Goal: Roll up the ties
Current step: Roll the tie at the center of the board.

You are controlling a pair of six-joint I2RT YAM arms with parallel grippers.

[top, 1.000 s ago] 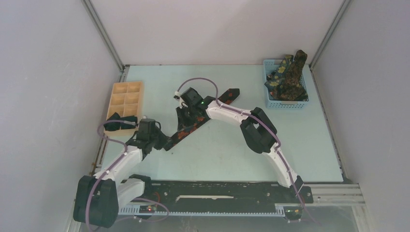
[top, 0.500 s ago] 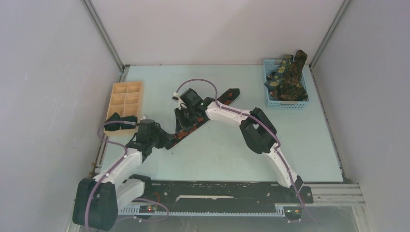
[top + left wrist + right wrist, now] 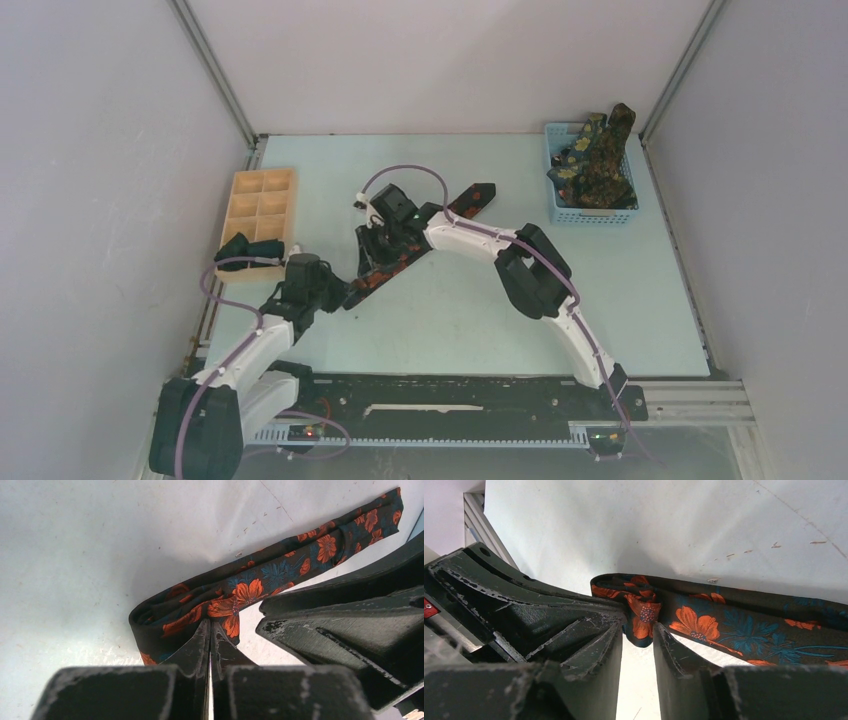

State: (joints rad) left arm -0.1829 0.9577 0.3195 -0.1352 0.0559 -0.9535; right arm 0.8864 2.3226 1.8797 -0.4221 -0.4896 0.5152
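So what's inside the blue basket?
Dark flowery ties, piled up, with one poking above the basket's rim. The pile covers the bottom, so I can't see what's underneath or how many ties there are.

This looks like a robotics lab cell, most likely a rig for recording manipulation trials. A pale blue-green bench (image 3: 480, 330) is boxed in on three sides by blank grey panels (image 3: 100, 200), joined at the far corners by bare aluminium struts (image 3: 215, 75). Two white-and-black arms, left (image 3: 255, 340) and right (image 3: 545, 285), are bolted to a black rail (image 3: 450, 400) along the near edge, trailing loose purple cables (image 3: 405, 170). The props are sparse and staged: a blue mesh basket (image 3: 595, 215) heaped with ties (image 3: 600, 165) at the far right corner, and a wooden compartment tray (image 3: 264, 174) at the left edge.
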